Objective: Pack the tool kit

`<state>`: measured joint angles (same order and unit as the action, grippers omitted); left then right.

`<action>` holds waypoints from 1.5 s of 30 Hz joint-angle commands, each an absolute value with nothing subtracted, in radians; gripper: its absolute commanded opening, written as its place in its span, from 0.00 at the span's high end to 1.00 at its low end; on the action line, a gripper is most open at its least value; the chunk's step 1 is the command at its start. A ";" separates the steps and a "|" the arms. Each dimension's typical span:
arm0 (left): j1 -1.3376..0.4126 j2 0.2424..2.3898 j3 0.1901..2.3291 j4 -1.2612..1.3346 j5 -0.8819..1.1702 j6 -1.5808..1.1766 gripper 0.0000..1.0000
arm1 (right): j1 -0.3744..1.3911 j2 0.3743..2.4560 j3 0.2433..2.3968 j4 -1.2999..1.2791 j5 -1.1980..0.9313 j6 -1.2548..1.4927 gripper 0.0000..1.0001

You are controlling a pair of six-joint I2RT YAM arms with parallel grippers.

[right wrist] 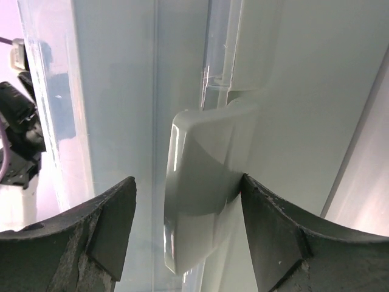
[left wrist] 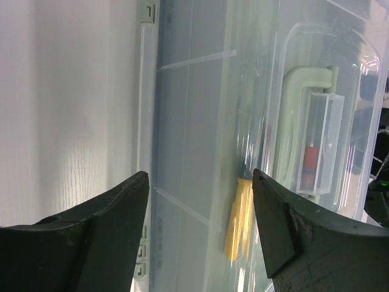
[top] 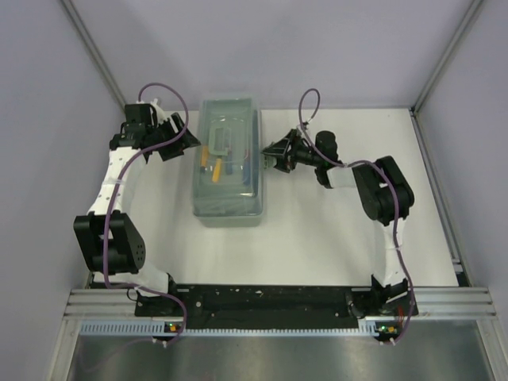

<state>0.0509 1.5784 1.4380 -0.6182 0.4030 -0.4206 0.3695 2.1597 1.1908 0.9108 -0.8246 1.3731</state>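
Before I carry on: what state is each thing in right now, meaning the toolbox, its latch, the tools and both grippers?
Grey-green rectangular plastic toolbox: on the table, clear lid down.
Yellow-handled screwdriver: lying inside, under the lid.
Grey-green plastic side latch: between the fingers of the right gripper; snapped or not, cannot tell.
Left gripper: open, empty, at the toolbox's left side.
Right gripper: open, straddling the latch.

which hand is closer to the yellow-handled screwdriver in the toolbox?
Left. The left hand is at the left side of the toolbox, with the yellow-handled screwdriver just inside that wall. The right hand is at the opposite side, framing the latch.
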 commanded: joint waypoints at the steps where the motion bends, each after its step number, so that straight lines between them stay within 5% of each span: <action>1: 0.031 1.657 1.391 -0.764 0.344 -0.359 0.28 | 0.402 2.005 1.265 0.665 -0.844 1.152 0.33; 18: 0.026 1.693 1.381 -0.739 0.383 -0.370 0.29 | 0.489 1.979 1.482 0.106 -0.746 0.861 0.36; 45: 0.014 1.712 1.361 -0.712 0.417 -0.374 0.31 | 0.506 1.954 1.548 0.054 -0.752 0.928 0.41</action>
